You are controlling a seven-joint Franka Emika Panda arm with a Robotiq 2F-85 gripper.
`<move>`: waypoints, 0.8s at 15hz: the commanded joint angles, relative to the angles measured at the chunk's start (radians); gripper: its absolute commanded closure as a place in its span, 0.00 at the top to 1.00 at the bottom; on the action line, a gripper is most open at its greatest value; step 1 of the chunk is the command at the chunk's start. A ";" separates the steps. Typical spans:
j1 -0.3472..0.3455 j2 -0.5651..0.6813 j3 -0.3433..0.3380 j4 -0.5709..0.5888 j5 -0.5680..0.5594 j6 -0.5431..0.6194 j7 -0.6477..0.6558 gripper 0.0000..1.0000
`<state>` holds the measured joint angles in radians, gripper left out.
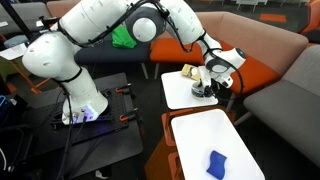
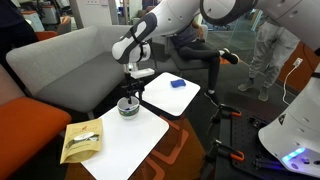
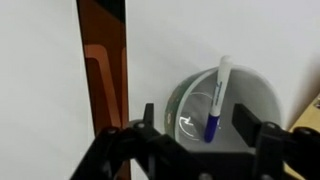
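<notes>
1. Grey upholstered sofa [image 1: 275,60] with orange cushions [image 1: 262,78], running behind both tables.
2. White robot arm [image 1: 90,40], bent from its base out over the first table.
3. White first table [image 2: 130,145], rectangular. It carries the bowl, the marker and a packet.
4. White second table [image 2: 165,98], just beside the first with a narrow gap between them. It carries one blue pad [image 2: 178,84].
5. Yellowish packet [image 2: 82,140], lying flat toward the end of the first table away from the second table, apart from the bowl.
6. Gripper [image 3: 195,120], pointing down and hovering right above the bowl. The jaws stand apart, one finger on each side of the marker in the wrist view, and they hold nothing.
7. Bowl [image 3: 255,95], small, round and pale inside. It stands upright on the first table, near the edge that faces the second table.
8. Marker [image 3: 215,100], white barrel with a blue cap. It stands tilted inside the bowl, cap end down and the other end up against the rim.
9. Step in hand, as judged: lining up above the marker, with no grip made. A grasp here would call for a short straight descent with the fingers kept clear of the bowl's rim. The jaws would then close across the barrel, above the cap.
</notes>
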<state>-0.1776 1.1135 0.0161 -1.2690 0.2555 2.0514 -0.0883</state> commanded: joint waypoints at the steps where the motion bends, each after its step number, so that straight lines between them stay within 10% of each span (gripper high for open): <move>1: 0.010 0.060 -0.013 0.119 -0.029 -0.098 0.058 0.53; 8: 0.013 0.115 -0.021 0.210 -0.056 -0.155 0.059 0.00; 12: 0.023 0.127 -0.026 0.239 -0.085 -0.170 0.074 0.02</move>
<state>-0.1705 1.2149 0.0026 -1.0913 0.1960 1.9339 -0.0502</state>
